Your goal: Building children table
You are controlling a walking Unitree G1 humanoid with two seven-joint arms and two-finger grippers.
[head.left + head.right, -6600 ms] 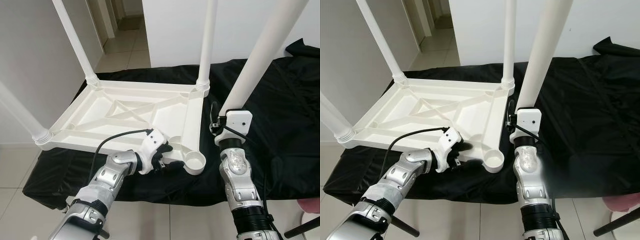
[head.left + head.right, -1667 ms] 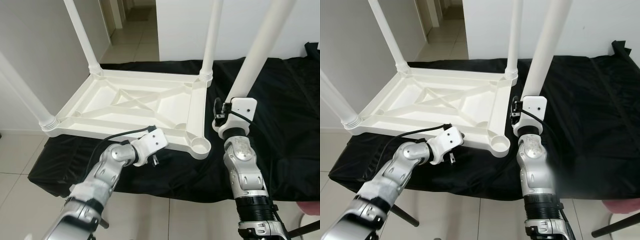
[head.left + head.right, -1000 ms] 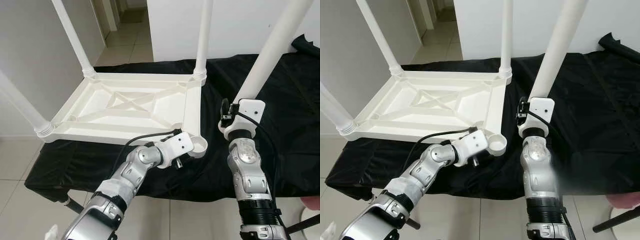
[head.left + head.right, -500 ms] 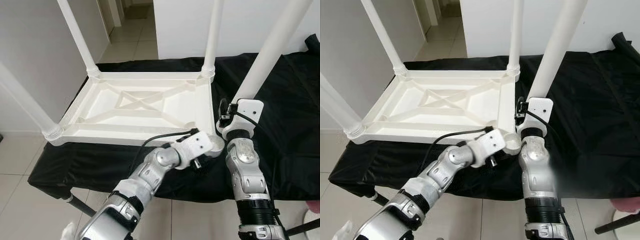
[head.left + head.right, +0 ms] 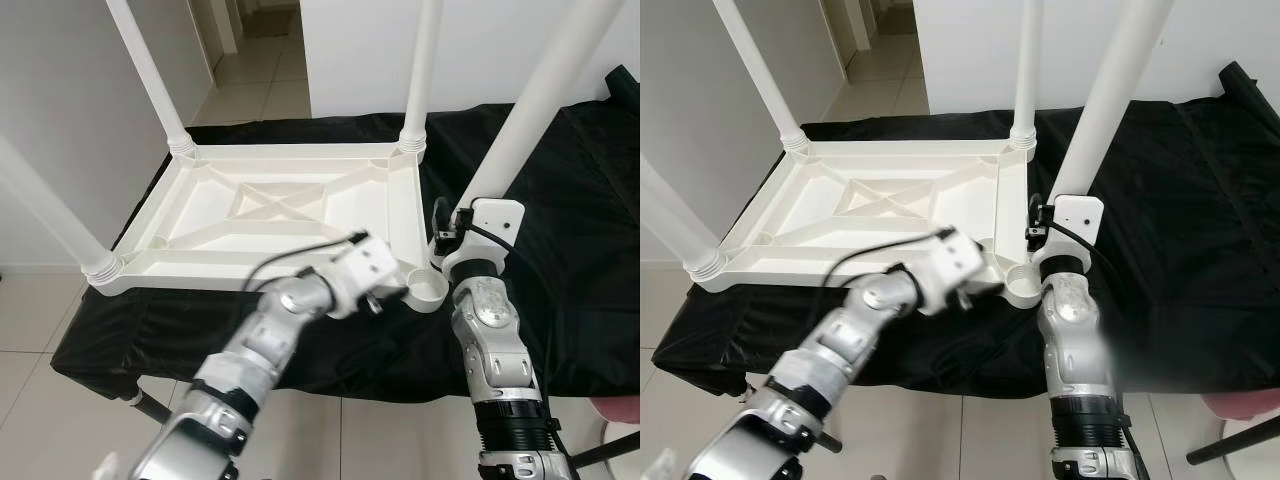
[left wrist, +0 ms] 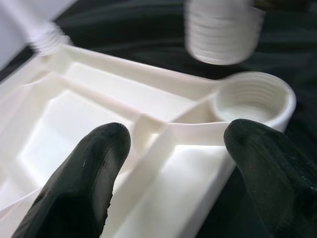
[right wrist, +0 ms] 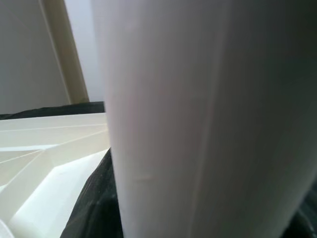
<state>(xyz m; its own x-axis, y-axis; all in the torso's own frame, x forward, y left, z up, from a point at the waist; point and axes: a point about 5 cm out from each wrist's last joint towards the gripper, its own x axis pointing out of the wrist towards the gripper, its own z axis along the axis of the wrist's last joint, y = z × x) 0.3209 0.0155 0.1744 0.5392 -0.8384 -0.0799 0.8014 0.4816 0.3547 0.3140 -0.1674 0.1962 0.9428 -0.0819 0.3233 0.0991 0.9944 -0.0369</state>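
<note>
Tabletop [image 5: 280,215] lies upside down on black cloth [image 5: 580,230], three legs already standing in their corner sockets. Fourth socket [image 6: 252,101], threaded and empty, sits just beyond the left gripper [image 6: 173,163], whose fingers [image 6: 84,178] are spread wide over the near rim, holding nothing. Right gripper [image 5: 440,235] is beside that socket with the last leg [image 5: 530,110] tilted upward in its grasp; its threaded end [image 6: 223,29] hovers just above the socket, apart from it. Judgement: task roughly three-quarters done. Remaining: seat and screw in the fourth leg, then turn the table upright.
</note>
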